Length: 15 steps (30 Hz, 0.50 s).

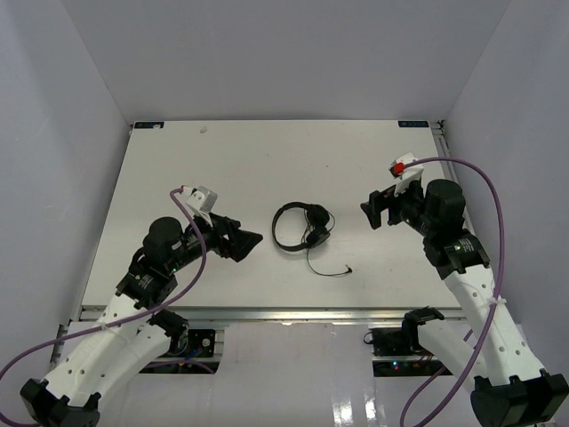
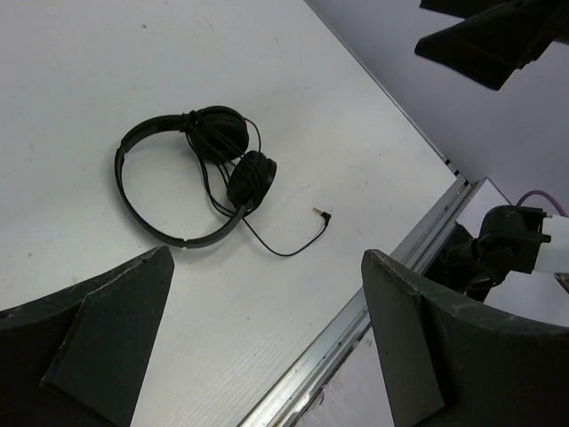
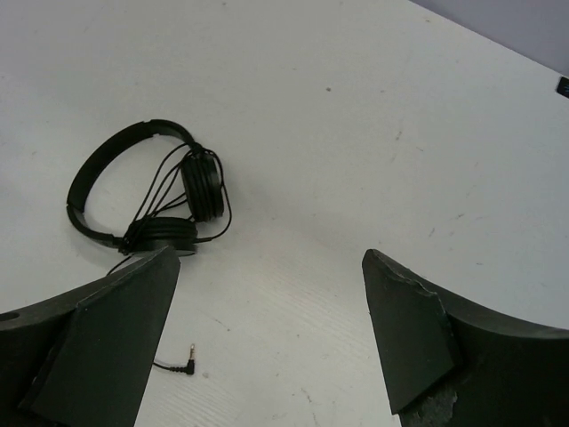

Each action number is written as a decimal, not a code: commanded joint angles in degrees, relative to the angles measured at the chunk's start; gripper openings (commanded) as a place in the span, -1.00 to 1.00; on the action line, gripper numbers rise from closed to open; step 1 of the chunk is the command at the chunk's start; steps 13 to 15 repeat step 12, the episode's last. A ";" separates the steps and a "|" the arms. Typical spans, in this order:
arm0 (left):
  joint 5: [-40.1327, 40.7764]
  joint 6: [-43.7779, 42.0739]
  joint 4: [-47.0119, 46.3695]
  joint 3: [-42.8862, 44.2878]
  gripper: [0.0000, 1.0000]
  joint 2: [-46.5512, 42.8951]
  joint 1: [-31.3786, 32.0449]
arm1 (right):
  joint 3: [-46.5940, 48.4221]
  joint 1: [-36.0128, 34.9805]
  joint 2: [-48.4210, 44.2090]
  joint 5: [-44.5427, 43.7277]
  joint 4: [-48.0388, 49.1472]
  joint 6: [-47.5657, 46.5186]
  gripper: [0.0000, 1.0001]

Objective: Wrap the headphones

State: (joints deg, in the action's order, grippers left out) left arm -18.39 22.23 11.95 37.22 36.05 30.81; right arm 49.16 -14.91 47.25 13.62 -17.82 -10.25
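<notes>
- Two sets of fingers, both spread wide and holding nothing: left fingers (image 1: 247, 240) on one side, right fingers (image 1: 373, 213) on the other.
- Lying flat between them, near the middle of the worktop (image 1: 222, 169): the headphones (image 1: 302, 228), touched by neither side.
- Long way of the headphones: about side to side, with the thin headband (image 1: 278, 229) toward the left fingers and the two round earcups (image 1: 317, 224) toward the right fingers.
- Earcups folded in close, one just beside the other.
- A few loops of cord (image 3: 164, 189) strung across from headband to earcups, seen best from the right wrist.
- Rest of the cord loose, trailing from the earcups toward the near edge and ending in the small plug (image 1: 348, 270), flat on the worktop, a little to the right.
- Nearer of the two: the left fingers, well above the worktop, to the left of the headband. Right fingers a bit further off, but on the side of the earcups and the plug.
- Looks like a job only partly done; hard to tell how tight the loops are.
- Probably next: one side to hold the headband down, the other to pick up the loose end by the plug.
- Nothing lying in the way between fingers and headphones.
- Thick purple cables (image 1: 493, 205) hanging off each arm, well apart from the thin black cord; not to be mixed up with it.
- Possible trouble: thin cord flat on the worktop, hard to pinch, easy to slip.
</notes>
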 commanded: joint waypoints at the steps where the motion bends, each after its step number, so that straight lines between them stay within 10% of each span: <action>1: -0.33 1.40 -1.52 -3.60 0.96 -1.33 -0.40 | -2.45 1.54 -2.04 -8.40 4.84 4.75 0.80; 15: -0.41 1.94 -1.75 -5.04 0.96 -2.22 -0.40 | -4.77 3.65 -2.77 -6.36 6.22 5.95 0.80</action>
